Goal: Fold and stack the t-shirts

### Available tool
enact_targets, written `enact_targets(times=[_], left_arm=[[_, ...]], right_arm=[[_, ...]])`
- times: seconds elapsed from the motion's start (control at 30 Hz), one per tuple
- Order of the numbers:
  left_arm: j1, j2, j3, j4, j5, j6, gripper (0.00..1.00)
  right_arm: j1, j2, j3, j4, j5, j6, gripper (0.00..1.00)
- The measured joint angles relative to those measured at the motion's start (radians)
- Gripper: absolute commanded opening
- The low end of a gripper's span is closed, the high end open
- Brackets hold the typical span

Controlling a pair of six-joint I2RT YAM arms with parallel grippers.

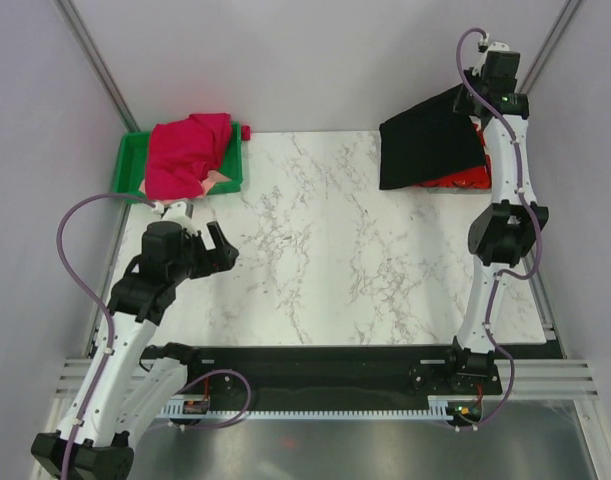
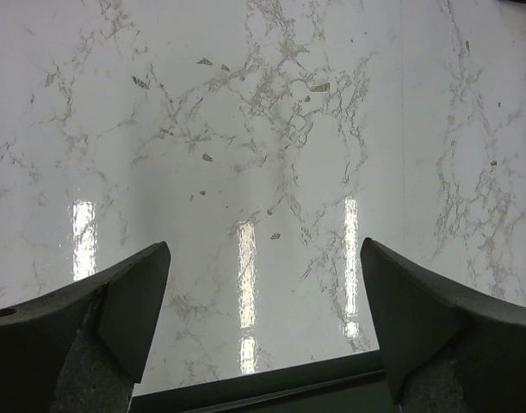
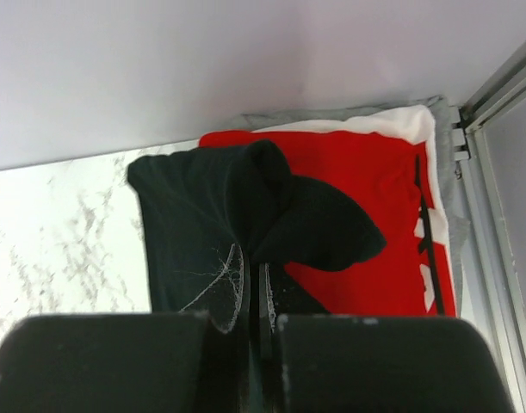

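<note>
Here, pinches the black shirt (image 1: 430, 140) tight in the right gripper (image 3: 254, 297) above the red shirt (image 3: 366, 172) at the far right corner, and holds the left gripper (image 2: 264, 249) spread wide, empty, over the table (image 1: 335, 230) near the magenta shirt (image 1: 185, 150).

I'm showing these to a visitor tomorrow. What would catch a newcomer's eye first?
Most striking is the black t-shirt hanging from the right gripper, which is pinched shut on it at the far right corner, with a red t-shirt beneath. Next comes the magenta t-shirt heaped over the green bin at the far left. The left gripper hangs open over the marble table.
</note>
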Motion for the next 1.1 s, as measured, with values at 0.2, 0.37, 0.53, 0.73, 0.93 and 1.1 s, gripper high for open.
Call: enact_targets(times=[0.2,0.37,0.53,0.73,0.93,1.1], left_arm=[[0.0,0.007,0.0,0.001,0.0,0.0,0.99],[0.0,0.029,0.0,0.001,-0.001,0.0,0.99],[0.0,0.031,0.0,0.001,-0.001,0.0,0.99],[0.0,0.032,0.0,0.001,-0.001,0.0,1.0],[0.0,0.034,0.0,0.001,0.0,0.0,1.0],[-0.001,0.034,0.0,0.001,0.014,0.0,1.0]], right_arm=[[-0.054,0.086,0.002,0.116,0.032,-0.008,0.0],[-0.084,0.207,-0.01,0.261,0.098,-0.011,0.22],[-0.103,0.316,-0.059,0.337,0.218,0.006,0.55],[-0.106,0.228,-0.198,0.344,0.347,0.076,0.98],[-0.091,-0.138,-0.282,0.358,0.381,0.166,0.98],[-0.051,-0.597,-0.536,0.444,0.289,0.269,0.98]])
